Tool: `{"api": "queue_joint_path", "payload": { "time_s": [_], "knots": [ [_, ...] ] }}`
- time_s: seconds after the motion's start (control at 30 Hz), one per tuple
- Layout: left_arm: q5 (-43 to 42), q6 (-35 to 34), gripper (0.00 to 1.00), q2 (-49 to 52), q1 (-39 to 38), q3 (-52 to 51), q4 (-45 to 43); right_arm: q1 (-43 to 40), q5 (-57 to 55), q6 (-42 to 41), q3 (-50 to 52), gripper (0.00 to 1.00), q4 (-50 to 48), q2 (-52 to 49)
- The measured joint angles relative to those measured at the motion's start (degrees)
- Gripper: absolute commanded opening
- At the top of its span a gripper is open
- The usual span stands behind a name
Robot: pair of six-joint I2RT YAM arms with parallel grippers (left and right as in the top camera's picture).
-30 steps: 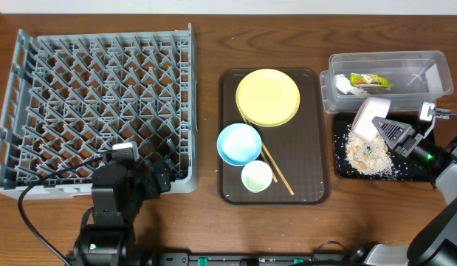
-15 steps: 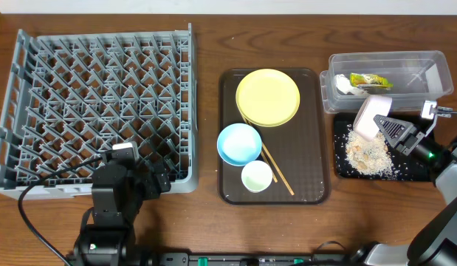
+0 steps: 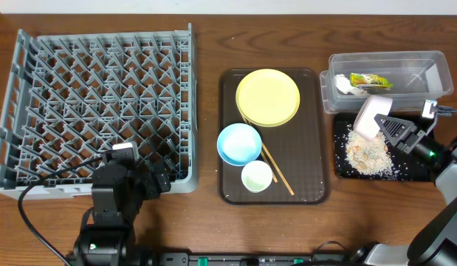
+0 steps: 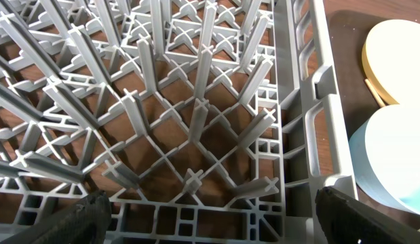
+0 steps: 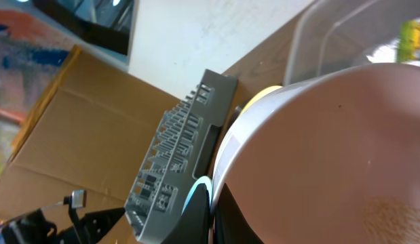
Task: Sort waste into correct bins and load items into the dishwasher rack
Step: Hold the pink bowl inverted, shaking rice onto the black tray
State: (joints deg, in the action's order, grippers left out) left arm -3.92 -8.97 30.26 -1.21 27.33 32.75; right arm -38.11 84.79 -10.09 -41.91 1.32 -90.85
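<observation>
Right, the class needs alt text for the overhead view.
The right gripper holds a tilted white bowl over beige crumbs in a shallow black tray. A brown serving tray with a yellow plate sits beside a grey pegged rack.

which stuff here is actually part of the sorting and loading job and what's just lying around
Part of the job: dishwasher rack, yellow plate, light-blue bowl, white bowl, small pale cup, chopsticks, clear tub, black tray, snack wrapper, tissue, crumbs.

Just there: brown serving tray, table.

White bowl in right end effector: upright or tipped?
Tipped: overhead shows the white bowl side-on, no round rim, over the shallow black rectangular tray.
</observation>
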Motion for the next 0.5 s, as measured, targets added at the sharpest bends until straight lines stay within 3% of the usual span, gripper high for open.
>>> {"api": "queue_joint_path", "payload": {
  "time_s": [0.13,0.5],
  "knots": [
    [0.0,0.0,0.98,0.0,0.0,0.0,0.0,0.0,-3.1,-3.0,0.0,0.01,1.4,0.0],
    [0.0,0.0,0.98,0.0,0.0,0.0,0.0,0.0,-0.7,-1.2,0.1,0.01,-0.5,-0.3]
  ]
}}
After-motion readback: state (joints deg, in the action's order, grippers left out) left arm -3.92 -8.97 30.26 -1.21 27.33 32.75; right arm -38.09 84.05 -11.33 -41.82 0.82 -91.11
